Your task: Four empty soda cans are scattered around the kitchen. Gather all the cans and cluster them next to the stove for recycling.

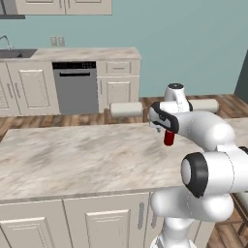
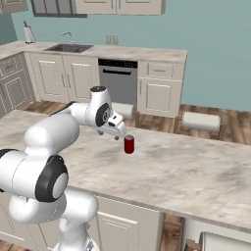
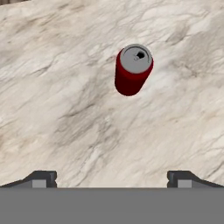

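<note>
Stood upright near the far edge of the marbled beige surface: small red cylindrical soda can with silvery top. Hovered just beside it, pincer spread wide, empty. Best centred over the can, lowered, then closed squarely around mid-body.

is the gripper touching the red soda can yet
Apart. In the hand view the small red cylindrical soda can stands upright on marble, well ahead of the open gripper, with bare counter between them.
</note>
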Controlling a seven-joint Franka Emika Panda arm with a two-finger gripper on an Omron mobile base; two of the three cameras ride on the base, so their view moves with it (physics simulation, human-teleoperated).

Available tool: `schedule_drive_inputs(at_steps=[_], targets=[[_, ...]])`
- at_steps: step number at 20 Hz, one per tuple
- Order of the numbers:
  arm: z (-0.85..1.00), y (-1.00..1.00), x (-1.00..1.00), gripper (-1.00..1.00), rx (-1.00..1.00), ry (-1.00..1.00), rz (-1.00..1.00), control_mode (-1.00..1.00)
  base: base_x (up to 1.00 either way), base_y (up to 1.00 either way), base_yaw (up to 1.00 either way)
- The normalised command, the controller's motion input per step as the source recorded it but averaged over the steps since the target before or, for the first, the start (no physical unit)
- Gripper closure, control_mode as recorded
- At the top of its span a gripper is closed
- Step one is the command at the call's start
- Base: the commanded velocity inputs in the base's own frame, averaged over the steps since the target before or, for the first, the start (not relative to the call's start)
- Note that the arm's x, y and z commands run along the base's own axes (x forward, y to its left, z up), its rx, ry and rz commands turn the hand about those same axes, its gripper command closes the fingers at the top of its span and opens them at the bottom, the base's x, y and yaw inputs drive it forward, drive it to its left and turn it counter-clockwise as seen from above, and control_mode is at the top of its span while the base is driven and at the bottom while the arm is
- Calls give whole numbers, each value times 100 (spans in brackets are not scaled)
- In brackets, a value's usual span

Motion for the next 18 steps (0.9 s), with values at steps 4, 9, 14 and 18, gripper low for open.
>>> schedule_drive_inputs(at_steps=[4,9,14,18], targets=[[0,0,0,-100,0,0,0,100,0,0,0],[0,0,0,-100,0,0,0,100,0,0,0],[0,0,0,-100,0,0,0,100,0,0,0],[0,0,0,-100,0,0,0,-100,0,0,0]])
